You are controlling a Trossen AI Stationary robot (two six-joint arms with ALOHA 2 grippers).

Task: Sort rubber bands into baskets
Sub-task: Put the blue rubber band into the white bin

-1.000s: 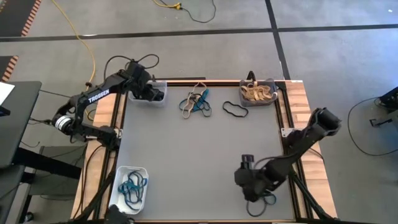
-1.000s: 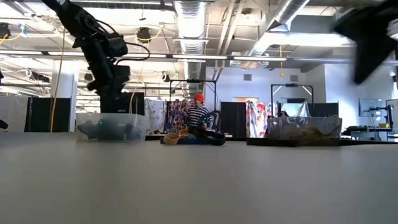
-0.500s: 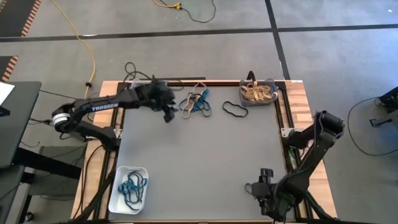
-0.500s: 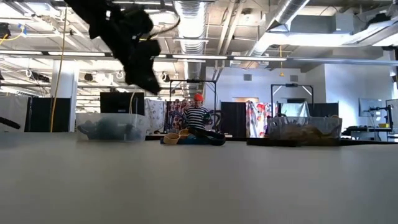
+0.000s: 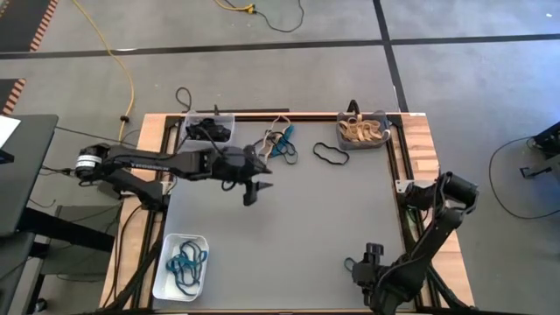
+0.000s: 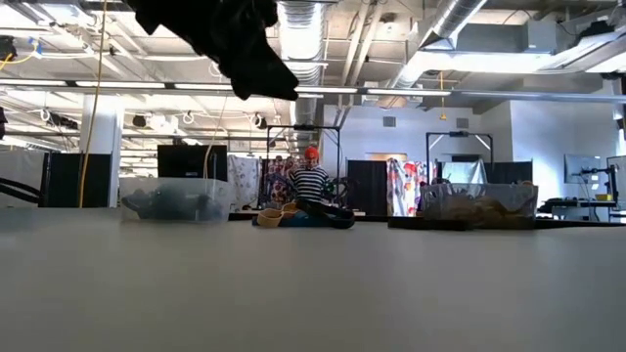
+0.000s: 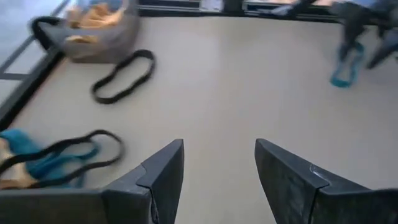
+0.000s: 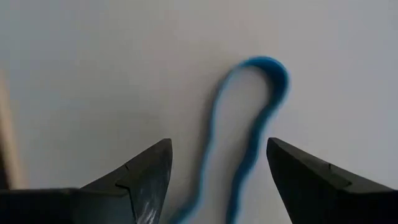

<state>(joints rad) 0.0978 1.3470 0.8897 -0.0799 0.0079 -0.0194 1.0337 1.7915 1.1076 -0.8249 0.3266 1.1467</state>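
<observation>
My left gripper point(image 5: 253, 192) hangs open and empty over the table's middle left, just near of a mixed pile of rubber bands point(image 5: 275, 144). A single black band point(image 5: 331, 155) lies flat beside the pile. The clear basket point(image 5: 210, 128) at the far left holds black bands. The dark grey basket point(image 5: 363, 131) at the far right holds tan ones, and the white basket point(image 5: 181, 265) at the near left holds teal ones. My right gripper point(image 5: 374, 273) is open near the near right corner, pointing down. Below it, between its fingers, a teal band point(image 8: 249, 137) lies on the table.
The table top is edged by black metal rails. Bare grey table top point(image 5: 297, 227) stretches between the two grippers. A yellow cable point(image 5: 105, 44) lies on the floor beyond the far edge. In the low view, a seated person point(image 6: 310, 186) shows far behind the table.
My left gripper has swung from over the clear basket toward the table's right and near side, to just near of the pile, and has tipped up from pointing steeply down. My right gripper has gone toward the near right corner and sunk lower. Neither has changed its opening.
</observation>
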